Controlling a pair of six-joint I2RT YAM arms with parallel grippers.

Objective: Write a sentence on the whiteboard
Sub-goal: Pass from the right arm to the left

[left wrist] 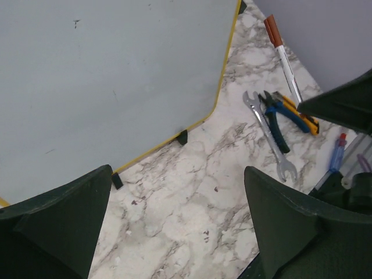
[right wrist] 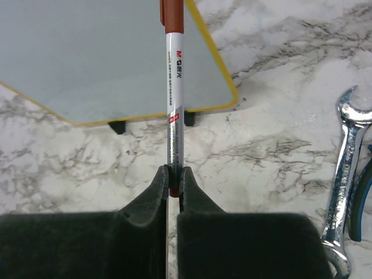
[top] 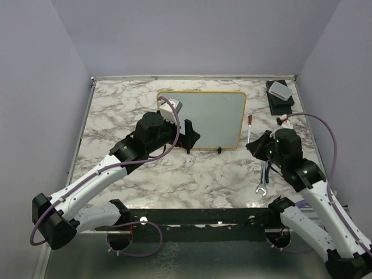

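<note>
The right gripper (right wrist: pixel 173 175) is clenched on the near end of the marker (right wrist: pixel 174 70), whose red-brown cap points to 12 o'clock, past the board's right corner. The left gripper (left wrist: pixel 177 174) hangs released, jaws wide, at the board's lower left edge, about 7 o'clock from its centre. The whiteboard (top: pixel 203 116) stands on its small black feet at 12 o'clock on the table (top: pixel 174 174), its face blank but for a few faint specks; no sentence is on it yet.

The step in hand looks like taking up the marker. The grip sits far back on the barrel, so the tip may wobble under writing pressure; lifting slowly and keeping the barrel straight between the fingers would help. The cap appears to be on, and it would have to come off first, perhaps pulled by the free left gripper.

The barrel reads "M&G" in red, with smaller red print below it that is too fine to read. A wrench (right wrist: pixel 343 174) lies at about 5 to 6 o'clock from the marker.
</note>
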